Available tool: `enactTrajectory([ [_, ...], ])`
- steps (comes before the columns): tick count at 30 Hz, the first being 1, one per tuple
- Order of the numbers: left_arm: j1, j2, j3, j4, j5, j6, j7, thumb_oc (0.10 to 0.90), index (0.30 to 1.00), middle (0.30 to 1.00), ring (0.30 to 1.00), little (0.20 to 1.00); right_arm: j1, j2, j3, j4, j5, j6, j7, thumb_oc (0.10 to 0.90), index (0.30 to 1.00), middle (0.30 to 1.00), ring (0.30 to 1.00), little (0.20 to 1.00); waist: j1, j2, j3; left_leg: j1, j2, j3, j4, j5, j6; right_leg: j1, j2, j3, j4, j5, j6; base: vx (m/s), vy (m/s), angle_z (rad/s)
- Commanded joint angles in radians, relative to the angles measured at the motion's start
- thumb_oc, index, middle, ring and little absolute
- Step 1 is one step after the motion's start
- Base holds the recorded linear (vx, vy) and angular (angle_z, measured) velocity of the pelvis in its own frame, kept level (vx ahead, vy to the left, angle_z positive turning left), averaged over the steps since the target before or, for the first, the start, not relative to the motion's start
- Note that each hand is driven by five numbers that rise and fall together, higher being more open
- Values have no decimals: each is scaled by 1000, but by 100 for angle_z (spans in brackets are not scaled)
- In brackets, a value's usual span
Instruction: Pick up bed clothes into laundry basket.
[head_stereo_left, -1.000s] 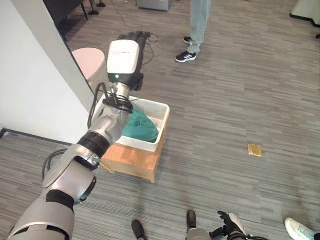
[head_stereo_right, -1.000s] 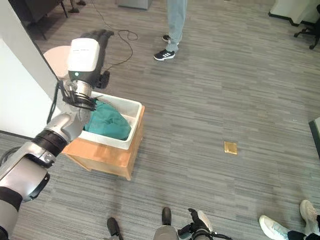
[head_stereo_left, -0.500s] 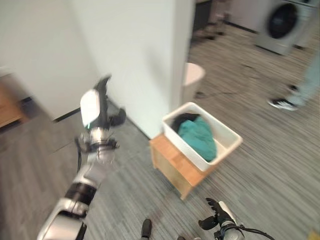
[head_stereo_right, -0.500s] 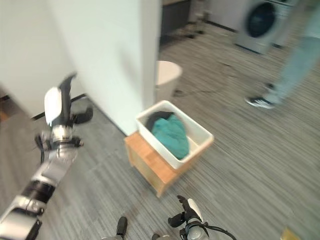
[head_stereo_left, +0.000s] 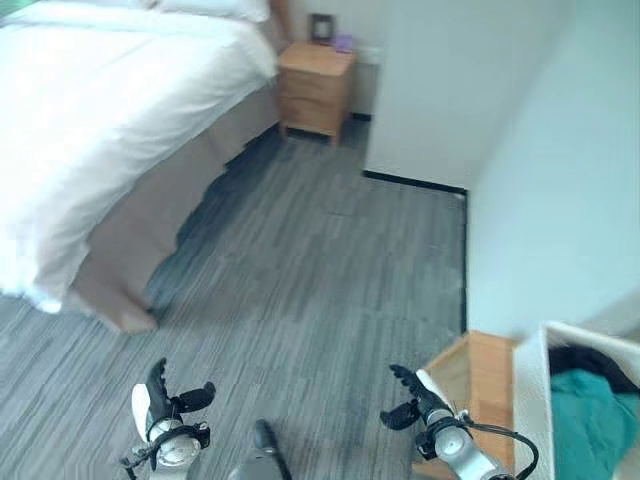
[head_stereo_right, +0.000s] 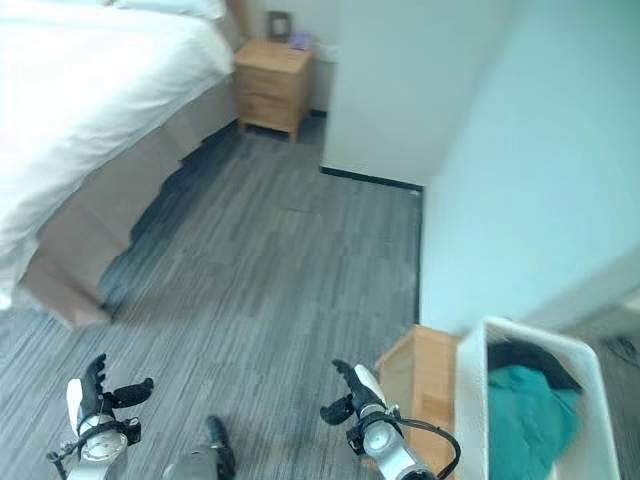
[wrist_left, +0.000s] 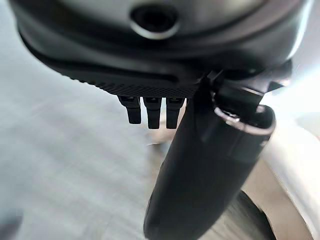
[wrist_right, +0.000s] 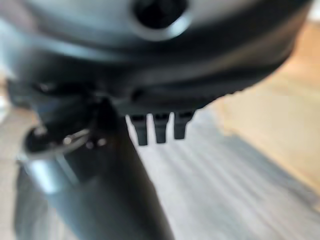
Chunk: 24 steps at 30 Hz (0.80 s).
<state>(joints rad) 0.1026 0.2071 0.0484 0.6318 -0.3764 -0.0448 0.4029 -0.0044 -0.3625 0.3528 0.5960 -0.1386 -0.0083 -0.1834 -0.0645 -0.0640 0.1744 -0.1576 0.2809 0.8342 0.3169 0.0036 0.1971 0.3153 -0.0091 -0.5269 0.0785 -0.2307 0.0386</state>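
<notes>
The white bed (head_stereo_left: 90, 110) runs off the frame's left edge; the laundry basket (head_stereo_right: 475, 400) is cropped at right, its dark garment (head_stereo_right: 525, 358) half buried under green cloth (head_stereo_right: 525, 420).

A wooden nightstand (head_stereo_left: 315, 88) with drawers stands against the far wall, just beside the head of the bed, and bears a small dark picture frame (head_stereo_left: 321, 26) and a small purple object (head_stereo_left: 344, 43). Grey wood-grain flooring (head_stereo_left: 320, 270) spreads across the room. A white wall (head_stereo_left: 540, 190) with a black baseboard (head_stereo_left: 414, 181) juts out as a corner. A low wooden stand (head_stereo_right: 425, 375) sits against that wall.
</notes>
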Motion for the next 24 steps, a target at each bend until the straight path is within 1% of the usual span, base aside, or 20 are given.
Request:
enactTrajectory([
  [1,-18,64,-10,-113,-130,-82,-119,800,900,900,900,900,-86,-11,-73,-120,-24,-57,-33,800,900,900,900,900,-12,14,-68,202,34,-119,-241,0,-304,-135,-218,2,-48,166,81,186,389,247],
  [2,-37,75,-14,-120,-130,-87,-132,800,900,900,900,900,-87,-15,-89,-155,-26,-66,-40,800,900,900,900,900,-16,13,-61,197,16,-124,-255,-4,-287,-153,-256,-10,33,181,88,86,294,162],
  [3,-67,99,-48,-147,-132,-95,-149,800,900,900,900,900,-113,-21,-94,-232,-28,-75,-55,800,900,900,900,900,-37,6,-24,179,-28,-172,-252,-27,-251,-221,-308,35,201,235,111,49,289,133],
  [4,-86,108,-73,-172,-150,-106,-161,800,900,900,900,900,-133,-13,-94,-271,-16,-79,-57,800,900,900,900,900,-73,6,9,174,-64,-212,-265,-38,-231,-313,-331,132,352,281,140,-11,289,168],
  [5,-91,119,-88,-210,-155,-125,-160,800,900,900,900,900,-146,-12,-97,-308,-9,-91,-68,800,900,900,900,900,-94,15,27,168,-83,-244,-278,-37,-219,-369,-302,238,416,272,159,67,295,224],
  [6,-90,132,-111,-269,-157,-133,-176,800,900,900,900,900,-156,-10,-108,-344,15,-95,-83,800,900,900,900,900,-103,31,37,168,-104,-307,-298,-29,-212,-417,-231,343,459,214,152,56,137,257],
  [7,-85,147,-119,-312,-153,-126,-187,800,900,900,900,900,-155,-17,-123,-379,30,-98,-87,800,900,900,900,900,-108,41,44,156,-104,-355,-322,5,-208,-445,-144,422,425,155,123,71,61,226],
  [8,-83,147,-119,-315,-153,-124,-187,800,900,900,900,900,-153,-17,-124,-381,30,-97,-87,800,900,900,900,900,-111,42,44,157,-104,-359,-324,6,-209,-444,-144,418,425,154,121,55,-22,176],
  [9,-86,153,-119,-338,-152,-127,-207,800,900,900,900,900,-151,-22,-133,-391,37,-101,-96,800,900,900,900,900,-112,45,49,153,-121,-406,-342,11,-213,-454,-102,489,376,113,116,113,-50,124],
  [10,-90,165,-124,-370,-146,-132,-208,800,900,900,900,900,-158,-26,-140,-414,50,-106,-107,800,900,900,900,900,-117,41,49,158,-140,-445,-366,10,-216,-445,-97,550,305,104,105,212,-131,174],
  [11,-95,185,-128,-409,-111,-141,-206,800,900,900,900,900,-156,-22,-153,-449,74,-121,-111,800,900,900,900,900,-123,45,43,164,-147,-490,-383,9,-220,-452,-89,614,217,118,92,266,-182,202],
  [12,-85,188,-124,-440,-100,-146,-208,800,900,900,900,900,-148,-20,-165,-479,90,-125,-102,800,900,900,900,900,-128,36,34,175,-172,-537,-392,-4,-221,-442,-82,680,126,128,89,261,-165,212],
  [13,-74,196,-113,-471,-78,-149,-212,800,900,900,900,900,-140,-19,-176,-504,106,-133,-97,800,900,900,900,900,-130,28,27,180,-195,-587,-396,-12,-218,-432,-70,753,55,147,93,188,-121,170],
  [14,-72,204,-103,-493,-65,-145,-209,800,900,900,900,900,-139,-12,-186,-523,131,-145,-96,800,900,900,900,900,-124,26,22,175,-206,-623,-397,-11,-216,-440,-66,797,4,169,94,79,-130,160],
  [15,-82,214,-95,-507,-56,-145,-206,800,900,900,900,900,-143,-13,-205,-560,144,-155,-104,800,900,900,900,900,-105,15,11,173,-222,-643,-398,-15,-213,-418,-82,795,-38,174,91,108,-151,200],
  [16,-89,224,-91,-513,-43,-143,-205,800,900,900,900,900,-161,-8,-207,-559,157,-160,-109,800,900,900,900,900,-104,2,8,182,-226,-640,-391,-18,-214,-414,-105,766,-35,192,99,105,-173,177],
  [18,-90,211,-67,-536,-35,-149,-179,800,900,900,900,900,-187,-11,-218,-590,156,-165,-108,800,900,900,900,900,-97,-11,-1,200,-225,-627,-393,-24,-216,-396,-110,771,-59,226,107,105,-185,99],
  [21,-39,190,-52,-576,-20,-145,-174,800,900,900,900,900,-192,-32,-227,-649,152,-175,-84,800,900,900,900,900,-82,-9,-26,229,-204,-606,-393,-40,-222,-352,-132,751,-111,247,106,120,-136,27],
  [24,5,191,-43,-594,22,-137,-189,800,900,900,900,900,-184,-40,-231,-651,154,-178,-74,800,900,900,900,900,-76,-8,-40,245,-197,-607,-393,-41,-227,-314,-142,732,-140,245,107,62,-51,8],
])
